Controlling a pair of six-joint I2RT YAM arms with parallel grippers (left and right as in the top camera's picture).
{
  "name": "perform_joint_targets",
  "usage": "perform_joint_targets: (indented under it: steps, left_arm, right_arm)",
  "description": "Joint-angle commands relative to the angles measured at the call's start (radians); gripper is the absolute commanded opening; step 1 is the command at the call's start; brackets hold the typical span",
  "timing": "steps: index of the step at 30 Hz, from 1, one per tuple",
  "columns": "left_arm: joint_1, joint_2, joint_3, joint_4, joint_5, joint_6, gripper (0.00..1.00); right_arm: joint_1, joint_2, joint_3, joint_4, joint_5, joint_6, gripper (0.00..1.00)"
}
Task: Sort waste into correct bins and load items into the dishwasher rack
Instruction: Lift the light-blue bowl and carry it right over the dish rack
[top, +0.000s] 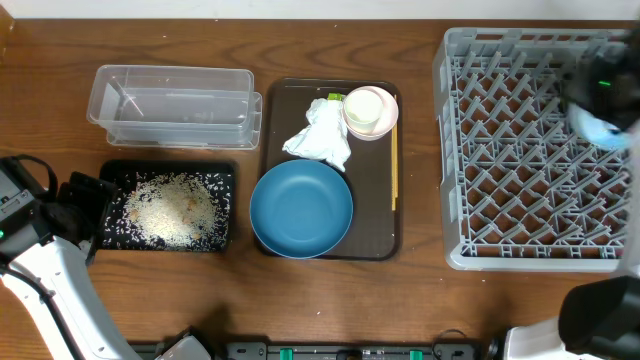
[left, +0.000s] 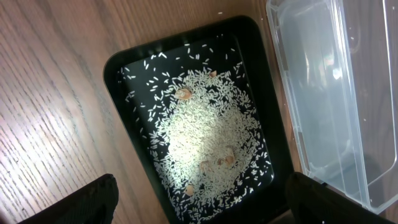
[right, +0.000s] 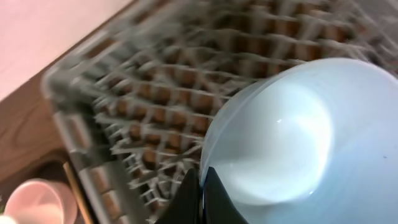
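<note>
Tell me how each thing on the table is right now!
Rice: spread in the black tray.
Clear container: empty.
Dark blue bowl: upright, empty, on brown tray.
Cup: upright.
Napkin: crumpled.
Chopsticks: lying flat.
Light blue bowl: pinched by right jaws, over the rack.
Left jaws: open.

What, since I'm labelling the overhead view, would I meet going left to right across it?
black tray → dark blue bowl → chopsticks → dishwasher rack
</note>
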Motion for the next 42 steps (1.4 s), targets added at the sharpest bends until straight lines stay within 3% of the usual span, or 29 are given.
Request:
perform_joint_targets:
  steps: [1, 9, 15, 22, 42]
  left_arm:
    - [0.004, 0.002, 0.016, -0.003, 0.001, -0.009, 0.88]
    - [0.004, 0.002, 0.016, -0.003, 0.001, -0.009, 0.88]
    - [0.004, 0.002, 0.016, -0.003, 0.001, -0.009, 0.89]
    - [0.004, 0.002, 0.016, -0.003, 0.001, -0.009, 0.89]
    - [0.004, 0.002, 0.016, -0.003, 0.001, -0.009, 0.89]
  right_arm:
    - [-0.119, -0.017, -0.004, -0.02, -0.168, -0.027, 0.01]
    - [-0.387, -0.016, -0.065, 0.05, -0.558, -0.148, 0.01]
    - [-0.516, -0.016, -0.246, 0.291, -1.003, -0.262, 0.01]
    - [-0.589, -0.016, -0.472, 0.611, -1.245, -0.259, 0.01]
    - [-0.617, -0.013, -0.644, 0.715, -1.287, -0.329, 0.01]
